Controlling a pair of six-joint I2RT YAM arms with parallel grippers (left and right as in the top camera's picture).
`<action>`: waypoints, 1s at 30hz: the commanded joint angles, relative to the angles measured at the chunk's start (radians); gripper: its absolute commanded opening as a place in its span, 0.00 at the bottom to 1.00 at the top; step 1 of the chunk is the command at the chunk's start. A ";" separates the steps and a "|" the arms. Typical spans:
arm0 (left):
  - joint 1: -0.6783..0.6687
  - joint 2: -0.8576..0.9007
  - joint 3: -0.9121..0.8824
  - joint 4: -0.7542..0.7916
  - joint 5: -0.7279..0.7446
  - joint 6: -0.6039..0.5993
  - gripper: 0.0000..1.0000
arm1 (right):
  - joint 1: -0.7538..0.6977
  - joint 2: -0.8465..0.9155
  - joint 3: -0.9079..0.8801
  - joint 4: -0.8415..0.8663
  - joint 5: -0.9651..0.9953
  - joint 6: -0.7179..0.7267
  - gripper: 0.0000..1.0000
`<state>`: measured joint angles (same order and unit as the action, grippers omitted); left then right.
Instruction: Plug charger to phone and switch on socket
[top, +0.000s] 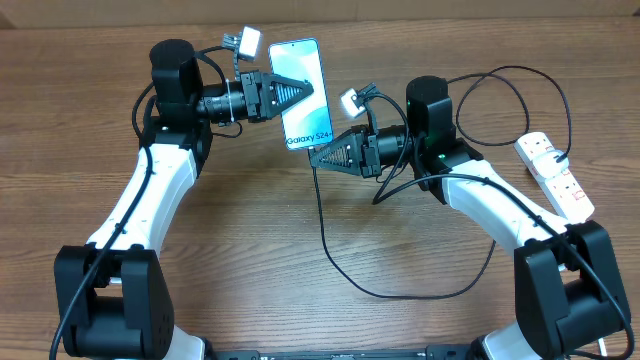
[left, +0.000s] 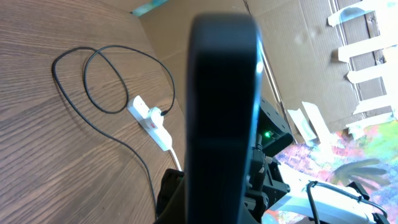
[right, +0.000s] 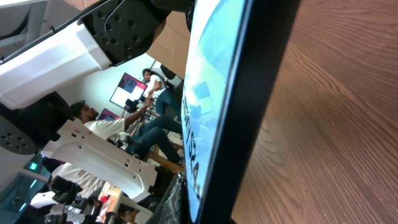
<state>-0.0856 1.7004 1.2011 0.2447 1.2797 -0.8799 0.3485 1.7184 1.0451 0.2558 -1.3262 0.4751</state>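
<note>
We have the phone (top: 303, 62) lifted off the table (top: 250, 250), and the left gripper (top: 292, 93) is clamped across it from the side, one finger lying over the blue screen. The right gripper (top: 322, 157) sits just under the end with the Galaxy lettering, its jaws narrow. The charger (top: 324, 230) runs out from between them, so we judge it is pinching the plug end, though the tip itself is hidden from us. From there the black cable drops, loops wide over the wood and runs off to the socket (top: 556, 176) at the far right, well apart from the phone. The step in hand looks like seating the plug. To do it well we want the tip lined up square with the port in the phone's bottom edge, then a slow, straight push along the phone's long axis. The left grip has to stay firm so the phone does not pivot or slide back. We should watch the slack too, because a tug from that loop could twist the tip off line. The red switch comes after
</note>
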 joint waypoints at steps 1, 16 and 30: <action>-0.033 -0.008 0.018 -0.001 0.061 0.050 0.05 | -0.008 0.001 0.009 0.016 -0.032 0.002 0.11; -0.023 -0.008 0.018 -0.334 -0.171 0.263 0.04 | -0.035 0.001 0.009 -0.173 -0.021 -0.080 0.95; -0.031 -0.008 0.018 -0.534 -0.216 0.361 0.04 | -0.137 -0.087 0.011 -0.707 0.715 -0.193 1.00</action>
<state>-0.1074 1.7004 1.2030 -0.2665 1.0744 -0.5701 0.2150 1.7142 1.0477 -0.4088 -0.8120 0.3149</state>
